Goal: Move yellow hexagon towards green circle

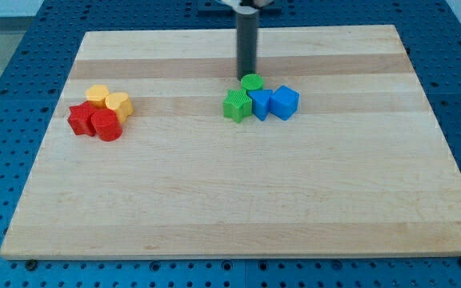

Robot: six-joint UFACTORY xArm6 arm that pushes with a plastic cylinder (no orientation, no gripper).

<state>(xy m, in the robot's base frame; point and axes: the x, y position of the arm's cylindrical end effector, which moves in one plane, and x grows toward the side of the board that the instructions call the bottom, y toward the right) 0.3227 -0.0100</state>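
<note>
The yellow hexagon (97, 95) sits at the view's left, touching a yellow heart-shaped block (119, 106). The green circle (252, 82) sits near the board's middle top, at the back of a cluster with a green star (236, 105). My tip (247, 77) stands just above the green circle in the view, at its far edge, and far to the right of the yellow hexagon. The rod rises straight toward the view's top.
A red star-like block (80, 118) and a red cylinder (106, 126) press against the yellow blocks. Two blue blocks (260, 104) (285, 102) sit right of the green star. The wooden board (238, 208) lies on a blue perforated table (6, 48).
</note>
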